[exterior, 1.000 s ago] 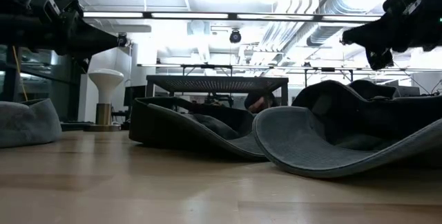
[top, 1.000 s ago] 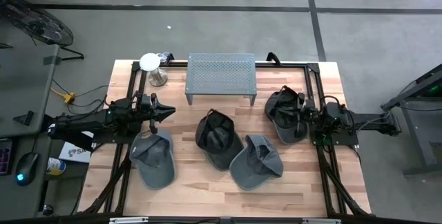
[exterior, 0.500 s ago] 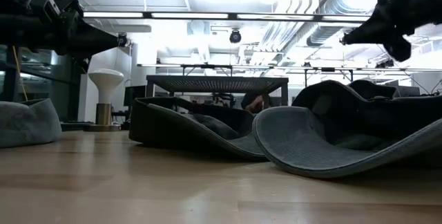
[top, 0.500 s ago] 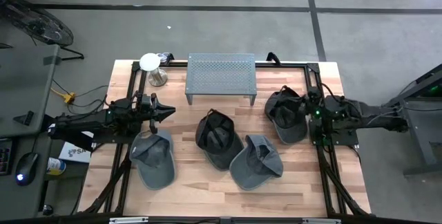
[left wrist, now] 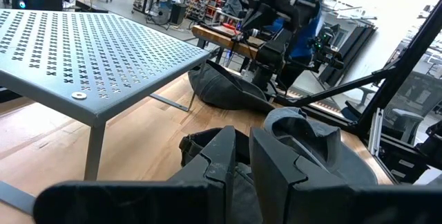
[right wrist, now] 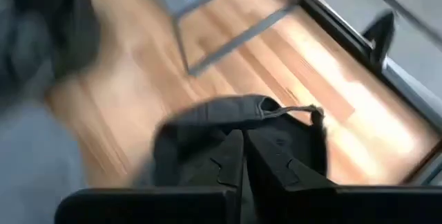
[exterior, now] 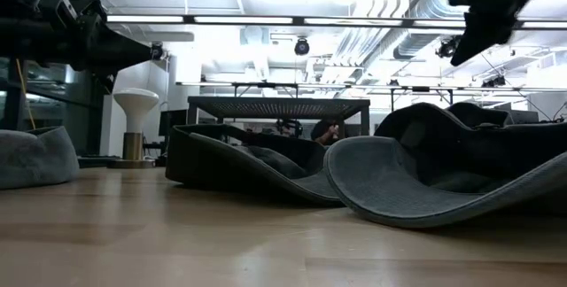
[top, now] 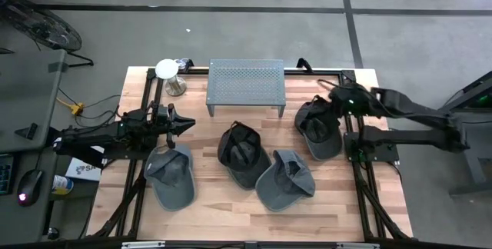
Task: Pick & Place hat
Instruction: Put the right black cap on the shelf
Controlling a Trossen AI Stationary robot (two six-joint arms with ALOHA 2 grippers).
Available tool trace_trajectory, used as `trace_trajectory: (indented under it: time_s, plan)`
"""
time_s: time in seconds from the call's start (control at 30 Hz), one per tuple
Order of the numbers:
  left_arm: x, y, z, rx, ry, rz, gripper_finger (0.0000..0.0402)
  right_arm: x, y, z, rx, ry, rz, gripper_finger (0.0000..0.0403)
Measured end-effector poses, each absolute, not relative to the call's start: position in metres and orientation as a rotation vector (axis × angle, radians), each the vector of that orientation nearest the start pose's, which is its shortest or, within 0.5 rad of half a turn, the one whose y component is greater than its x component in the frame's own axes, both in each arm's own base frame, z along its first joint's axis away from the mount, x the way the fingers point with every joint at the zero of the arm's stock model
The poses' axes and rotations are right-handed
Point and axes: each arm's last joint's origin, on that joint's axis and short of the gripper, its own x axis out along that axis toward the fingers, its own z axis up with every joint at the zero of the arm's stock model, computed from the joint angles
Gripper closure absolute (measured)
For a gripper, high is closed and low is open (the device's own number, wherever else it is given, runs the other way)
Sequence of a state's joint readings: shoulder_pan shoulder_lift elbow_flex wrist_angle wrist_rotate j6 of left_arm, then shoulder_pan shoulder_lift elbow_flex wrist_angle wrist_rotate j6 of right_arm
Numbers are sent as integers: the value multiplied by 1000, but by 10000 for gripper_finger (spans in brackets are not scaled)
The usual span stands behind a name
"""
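Hovering over the right side of the wooden table [top: 207, 180], the right gripper [top: 327, 95] sits above the far edge of a dark hat [top: 318, 128] that lies near the table's right rim; its two dark fingers [right wrist: 235, 156] are pressed together with only a hairline gap and nothing between them, and the hat's crown shows just beyond their tips in the right wrist view. Three more hats lie on the wood — a black one [top: 242, 153] in the middle, a grey one [top: 284, 181] touching it on the near right, and another grey one [top: 171, 176] at the near left. The left gripper [top: 184, 124] waits at the left side, just beyond that grey hat's far edge, its fingers [left wrist: 224, 156] drawn narrow and holding nothing; the left wrist view looks past them across the table to the black hat and the right arm beyond. A perforated metal stand [top: 246, 82] occupies the far centre of the table, and a small white lamp-like object [top: 169, 71] with a round top stands at the far left corner. From table height, the grey hat's brim [exterior: 425, 194] curls up large in the foreground with the stand behind it — both arms hang in from above.
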State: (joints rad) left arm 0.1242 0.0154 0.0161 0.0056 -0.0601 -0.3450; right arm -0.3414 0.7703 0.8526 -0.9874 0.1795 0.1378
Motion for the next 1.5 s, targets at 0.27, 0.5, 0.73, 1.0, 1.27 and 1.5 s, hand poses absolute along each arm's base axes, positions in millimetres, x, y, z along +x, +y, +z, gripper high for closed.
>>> trace_trajectory:
  time_s: [0.27,0.5,0.73,1.0,1.27,1.5]
  plan:
    - [97,14,168,-344,-38,181,356,156,-64,284,-134,1105,-231,331]
    - [97,14,168,-344,-38,181,356,178,-74,265,-212,1210,-133,246]
    - [97,14,168,-344,-38,181,356,195,-83,243,-317,1322,14,160]
    - [97,14,168,-344,-38,181,356,208,-89,215,-400,1393,109,143]
    - [97,14,168,-344,-38,181,356,211,-93,194,-458,1405,28,145]
    - [97,14,168,-344,-38,181,356,210,-94,194,-453,1419,-17,184]
